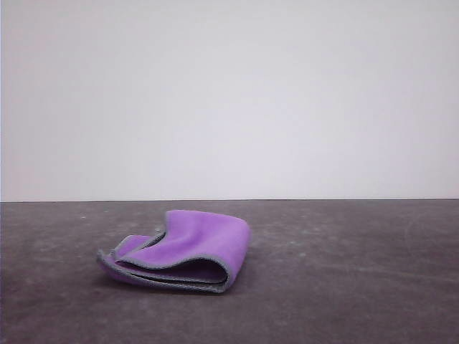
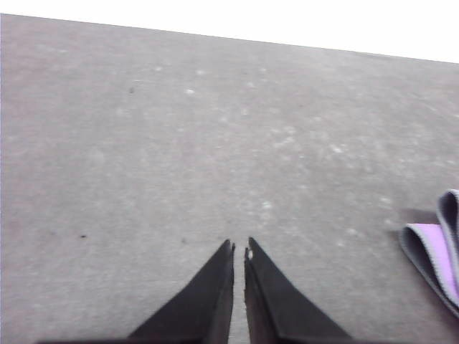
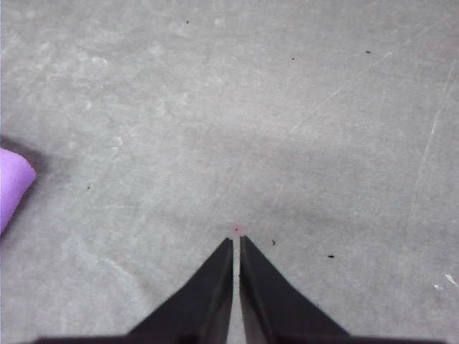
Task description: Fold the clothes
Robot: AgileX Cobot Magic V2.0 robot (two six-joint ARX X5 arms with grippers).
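Dark grey, faintly speckled table (image 1: 358, 287) beneath a plain, evenly lit white wall (image 1: 229, 93).
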